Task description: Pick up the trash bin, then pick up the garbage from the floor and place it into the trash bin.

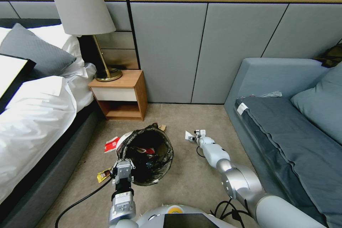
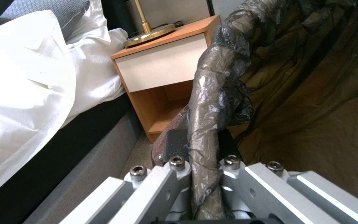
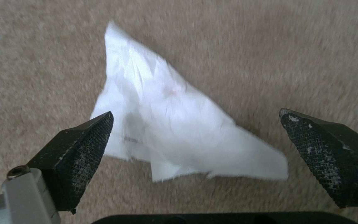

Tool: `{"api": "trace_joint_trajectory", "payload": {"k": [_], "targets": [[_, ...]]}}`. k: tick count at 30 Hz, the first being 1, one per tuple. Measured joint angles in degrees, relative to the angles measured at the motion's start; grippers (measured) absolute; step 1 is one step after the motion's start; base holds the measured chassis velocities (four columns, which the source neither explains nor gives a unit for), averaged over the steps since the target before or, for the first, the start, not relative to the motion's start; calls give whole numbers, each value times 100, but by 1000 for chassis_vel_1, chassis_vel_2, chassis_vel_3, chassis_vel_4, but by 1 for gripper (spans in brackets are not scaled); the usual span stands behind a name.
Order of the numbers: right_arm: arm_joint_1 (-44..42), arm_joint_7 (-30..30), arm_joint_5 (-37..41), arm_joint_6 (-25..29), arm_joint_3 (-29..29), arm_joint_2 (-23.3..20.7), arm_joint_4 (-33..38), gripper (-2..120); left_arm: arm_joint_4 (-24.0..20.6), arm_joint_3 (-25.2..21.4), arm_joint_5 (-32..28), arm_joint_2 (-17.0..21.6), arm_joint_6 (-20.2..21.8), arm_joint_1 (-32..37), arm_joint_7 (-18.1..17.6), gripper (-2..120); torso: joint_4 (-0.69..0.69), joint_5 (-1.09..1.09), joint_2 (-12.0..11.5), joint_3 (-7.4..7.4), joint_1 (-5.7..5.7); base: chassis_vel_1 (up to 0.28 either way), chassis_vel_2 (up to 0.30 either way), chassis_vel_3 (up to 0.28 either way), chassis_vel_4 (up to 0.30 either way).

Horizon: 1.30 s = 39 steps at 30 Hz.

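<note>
The left gripper [image 1: 122,168] clamps the bin's [image 1: 148,156] lined rim between bed [image 1: 35,121] and sofa [image 1: 285,131], while the right gripper [image 3: 195,149], fingers spread, straddles a white scrap [image 3: 166,118] on the carpet [image 1: 199,121].

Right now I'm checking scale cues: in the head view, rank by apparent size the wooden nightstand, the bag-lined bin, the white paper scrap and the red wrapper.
1. Round white trash bin with black bag liner, nearer the camera
2. Wooden nightstand
3. Red snack wrapper
4. White paper scrap
</note>
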Motion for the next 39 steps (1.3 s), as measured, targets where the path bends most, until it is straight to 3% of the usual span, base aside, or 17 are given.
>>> {"api": "trace_joint_trajectory", "payload": {"k": [20, 39], "targets": [[61, 153, 2, -166, 817, -10, -142, 100, 9, 15, 78, 2, -34, 26, -10, 0, 0, 0, 0, 0, 0, 0, 0, 0, 0], [47, 162, -12, -134, 1050, 95, -207, 100, 14, 30, 102, 3, -75, 36, -28, 0, 0, 0, 0, 0, 0, 0, 0, 0, 0]]}}
